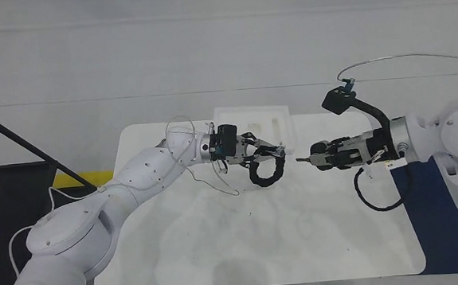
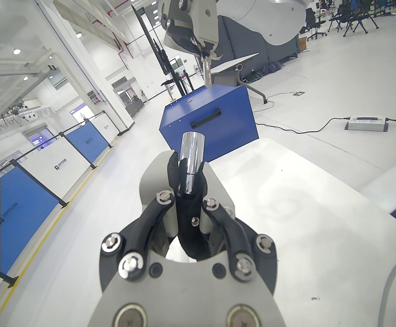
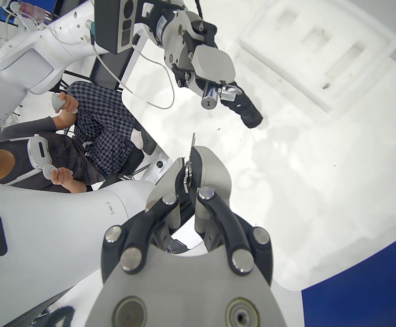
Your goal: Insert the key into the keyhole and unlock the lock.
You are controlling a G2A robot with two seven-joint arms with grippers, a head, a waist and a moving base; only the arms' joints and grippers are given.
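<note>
Now at the line-up step: the left pincer (image 1: 273, 150) is clamped on the chrome barrel of a cable lock (image 2: 191, 151). Its keyhole (image 3: 210, 103) faces the right pincer (image 3: 187, 164), which is closed on the head of a key (image 3: 193, 145), blade pointing out ahead of its tips. Key tip and keyhole are near but apart, both held above the surface (image 1: 299, 233). The lock's black cable (image 1: 266, 174) hangs in a loop under the left pincer, and a foam tray (image 1: 251, 117) lies beyond it. The next move likely calls for squaring the blade with the slot, pushing straight in, then turning. A slight tilt could jam it against the barrel face.
</note>
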